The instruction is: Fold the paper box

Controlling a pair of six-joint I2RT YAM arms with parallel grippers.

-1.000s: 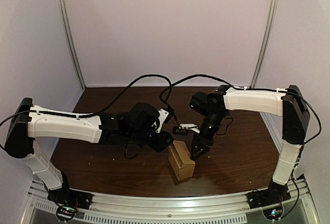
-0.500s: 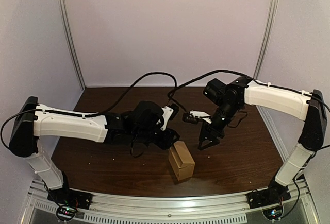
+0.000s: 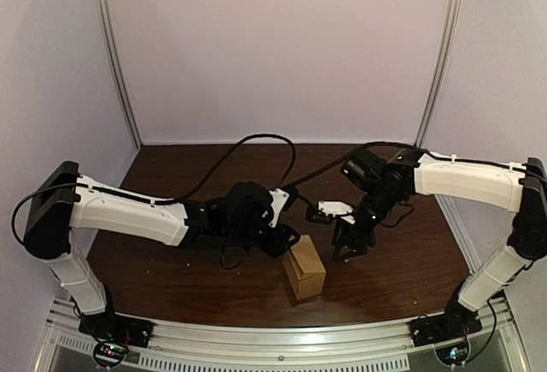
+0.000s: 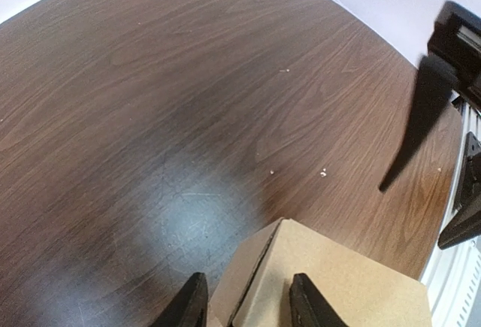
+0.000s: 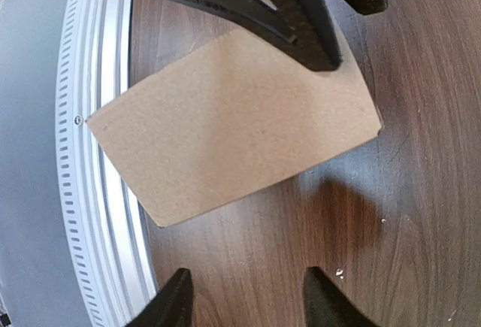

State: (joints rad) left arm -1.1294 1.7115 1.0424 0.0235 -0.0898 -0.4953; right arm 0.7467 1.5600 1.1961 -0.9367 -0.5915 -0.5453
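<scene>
Rail [image 3: 282, 338]: metal strip along the near edge, arm bases bolted to it.
Paper box [image 3: 304, 268]: brown card, standing on the desk [image 3: 171, 278] close to the near edge, just behind the rail, roughly midway between the two bases.
Shape: closed block already, walls up, top face flat, no panel hanging open in the top view.
Top panel [image 5: 233, 124]: plain and unbroken in the right wrist view, corners square, no loose flap on that side.
Seam [image 4: 252, 278]: dark fold line down the side seen in the left wrist view; fully tucked or not, impossible to tell.
Left pincer [image 3: 286, 242]: closed on the far-left corner of the box; box edge held between the fingers, one on each side of the card.
Right pincer [image 3: 346, 250]: open, spread wide, empty, hanging over bare desk just beside the right of the box, apart from it.
Done, by judgement: main folds made, box holding its own shape unaided.
Left, by judgement: little; perhaps pressing that seam home, then drawing both arms off. Far face hidden, so no word on it.
Risk: light card, easily nudged or tipped by a stray finger.
Far side: cables [image 3: 256, 143] looping over the back of the desk, pale walls [image 3: 273, 47] behind.
</scene>
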